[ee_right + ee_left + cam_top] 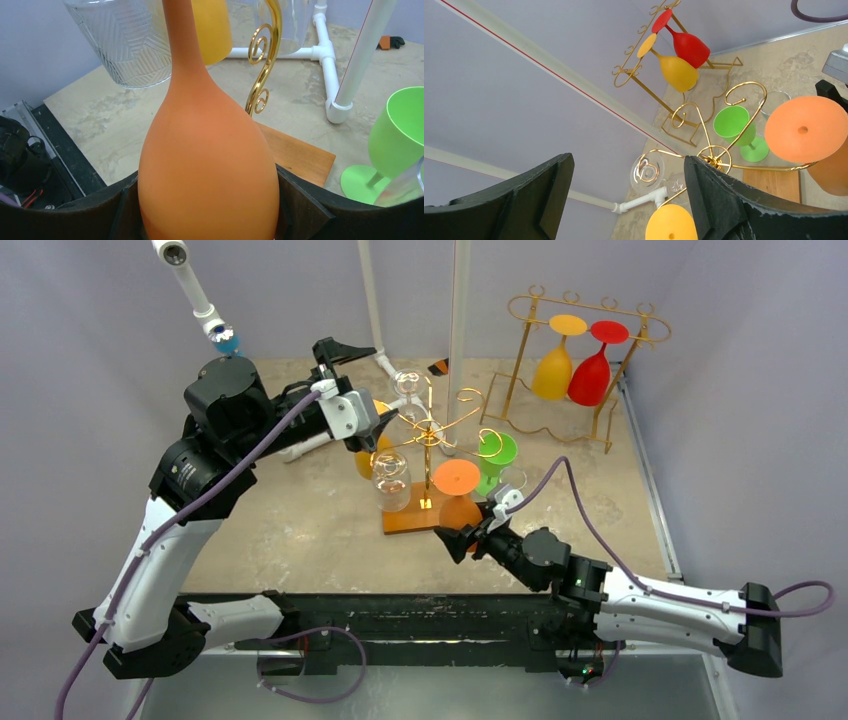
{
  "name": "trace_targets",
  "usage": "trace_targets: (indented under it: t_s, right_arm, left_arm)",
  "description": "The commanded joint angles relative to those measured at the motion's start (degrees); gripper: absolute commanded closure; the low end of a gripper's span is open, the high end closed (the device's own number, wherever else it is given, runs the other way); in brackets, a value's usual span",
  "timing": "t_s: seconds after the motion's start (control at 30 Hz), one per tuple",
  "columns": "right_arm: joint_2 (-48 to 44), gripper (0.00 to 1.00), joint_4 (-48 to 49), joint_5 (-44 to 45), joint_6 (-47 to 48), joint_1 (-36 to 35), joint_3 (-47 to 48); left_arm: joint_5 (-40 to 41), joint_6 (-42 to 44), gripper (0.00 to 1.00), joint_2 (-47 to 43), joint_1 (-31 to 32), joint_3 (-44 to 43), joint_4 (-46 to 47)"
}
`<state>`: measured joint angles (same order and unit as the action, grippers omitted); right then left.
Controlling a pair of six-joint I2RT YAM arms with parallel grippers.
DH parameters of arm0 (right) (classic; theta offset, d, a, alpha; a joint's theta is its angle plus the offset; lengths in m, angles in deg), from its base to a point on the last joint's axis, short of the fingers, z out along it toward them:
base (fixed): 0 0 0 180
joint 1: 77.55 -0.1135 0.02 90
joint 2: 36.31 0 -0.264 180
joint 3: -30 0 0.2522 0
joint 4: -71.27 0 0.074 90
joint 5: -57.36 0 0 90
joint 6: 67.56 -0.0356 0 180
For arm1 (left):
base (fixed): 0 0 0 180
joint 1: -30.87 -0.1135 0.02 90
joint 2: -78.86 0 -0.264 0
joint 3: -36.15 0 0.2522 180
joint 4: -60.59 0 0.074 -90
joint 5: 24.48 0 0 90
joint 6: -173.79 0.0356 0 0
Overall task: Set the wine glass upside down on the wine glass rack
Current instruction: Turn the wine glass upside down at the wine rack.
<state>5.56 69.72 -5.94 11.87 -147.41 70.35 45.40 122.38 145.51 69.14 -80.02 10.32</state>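
Right tool (207, 212) clasping orange glass (200, 125), clear glass (125, 40) beside

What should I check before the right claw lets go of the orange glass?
1. Is the orange glass inverted: ok, foot up, bowl down.
2. Grip of right claw: ok, fingers hug the bowl on both sides.
3. Foot seated on the rack and its gold arm: cannot tell; the stem's seat is hidden under the foot.
4. Is left claw out of the way: ok, open, empty, apart from the orange glass.
5. Neighbouring clear glass: ok, a gap shows in the top view.
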Motion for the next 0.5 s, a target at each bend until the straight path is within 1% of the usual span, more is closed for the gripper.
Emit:
trace_targets:
  t_s: [0.0, 0.1, 0.13, 0.23, 0.4, 0.47]
  right_arm:
    - [0.52, 0.43, 4.42, 1.87, -2.02, -0.32, -1.08]
    - [2.11, 0.07, 2.34, 2.34, -2.95, -0.34, -0.10]
    - [2.55, 0.01, 1.37, 2.46, -3.31, -0.32, 0.43]
    - [2.27, 0.01, -0.48, 2.63, -3.98, -0.30, 1.09]
    - [-2.00, 0.01, -2.98, 2.73, -5.25, -0.35, 0.58]
    - [-3.95, 0.01, -5.46, 1.90, -6.26, -0.36, 0.84]
  left_arm:
    - [1.04, -0.77, 0.14, 0.12, -0.16, -0.29, 1.34]
    - [1.15, -0.63, 0.14, 0.07, -0.11, -0.29, 1.16]
    - [1.15, -0.62, 0.14, 0.06, -0.06, -0.26, 1.17]
    - [1.24, -0.57, 0.14, -0.07, -0.15, -0.15, 1.04]
    - [1.48, -0.30, 0.14, -0.29, -0.08, 0.32, 0.92]
    - [1.52, -0.21, 0.14, -0.43, -0.12, 0.46, 0.67]
